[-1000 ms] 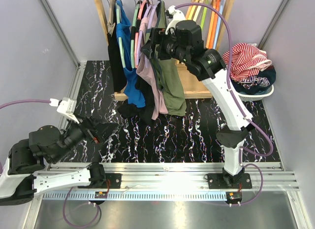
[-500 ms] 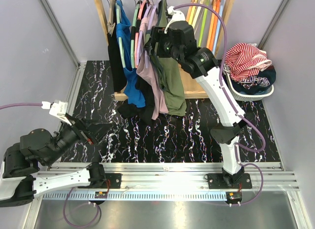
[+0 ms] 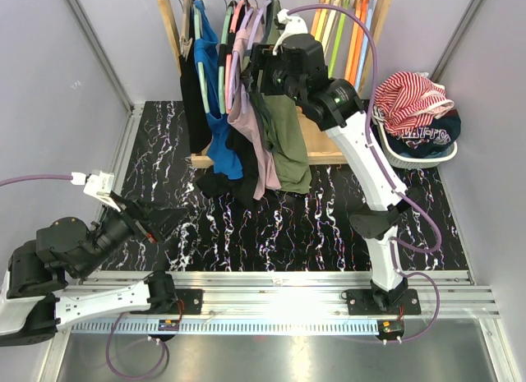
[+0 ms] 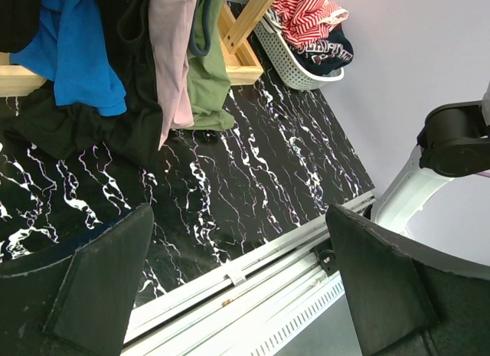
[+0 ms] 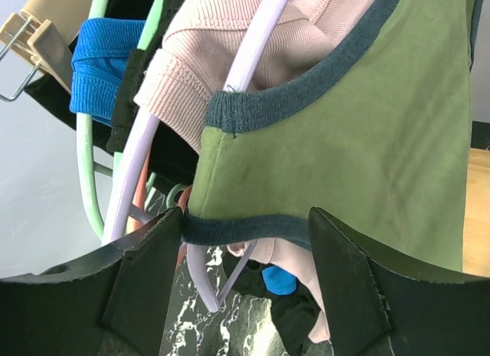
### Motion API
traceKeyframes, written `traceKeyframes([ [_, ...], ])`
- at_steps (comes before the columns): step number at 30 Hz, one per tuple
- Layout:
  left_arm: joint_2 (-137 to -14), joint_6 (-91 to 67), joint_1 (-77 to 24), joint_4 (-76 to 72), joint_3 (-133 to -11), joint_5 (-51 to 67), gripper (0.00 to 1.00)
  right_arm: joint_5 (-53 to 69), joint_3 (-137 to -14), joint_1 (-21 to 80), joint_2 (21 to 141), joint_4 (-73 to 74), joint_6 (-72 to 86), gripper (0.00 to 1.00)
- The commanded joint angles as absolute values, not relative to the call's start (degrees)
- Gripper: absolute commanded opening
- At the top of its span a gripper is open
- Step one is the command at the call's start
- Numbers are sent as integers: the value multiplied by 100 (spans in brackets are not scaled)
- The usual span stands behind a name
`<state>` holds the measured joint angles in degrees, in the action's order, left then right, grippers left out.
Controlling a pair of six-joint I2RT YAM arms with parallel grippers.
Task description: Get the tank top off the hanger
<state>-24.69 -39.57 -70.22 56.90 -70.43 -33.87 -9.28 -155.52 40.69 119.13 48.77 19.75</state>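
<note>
Left gripper point(image 3: 168, 220): at the near left, high over the table. Its two fingers are spread fully apart and nothing is between them.
Table point(image 3: 288, 226): black top with white marble veins, bare in front of the left gripper.
Wooden clothes rack point(image 3: 170, 25): at the far side, in the middle, with several garments hanging close together.
Black garment point(image 3: 196, 111): the most left on the rack, and its lower part hangs above the rack's wooden base.
Blue top point(image 3: 220, 148): just to the right of the black one.
Pink ribbed top point(image 5: 230, 34): on a lilac plastic hanger point(image 5: 253, 50), touching the green one.
Olive green tank top point(image 3: 288, 144): on the rack, the most right of the hanging clothes, with dark trim on its edges.
Right gripper point(image 5: 245, 217): raised to the rack. The fingers are apart, with the trimmed edge of the green tank top between them, not pinched.
White plastic basket point(image 3: 411, 156): at the far right, holding a red and white striped cloth point(image 3: 411, 98).
</note>
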Motion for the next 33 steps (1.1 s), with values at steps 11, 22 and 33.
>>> traceKeyframes([
  [11, -2373, -4078, -7031, 5449, -6996, -3498, 99, -1651, -15628, 4184, 12006, 5221, 1793, 60],
  [22, -2338, -4087, -7031, 5309, -6891, -3437, 99, -3444, -15135, 4192, 11268, 5317, 827, 45],
  [33, -2188, -4113, -7031, 5291, -6820, -3489, 99, -3051, -14969, 4184, 11233, 5942, 36, 54],
])
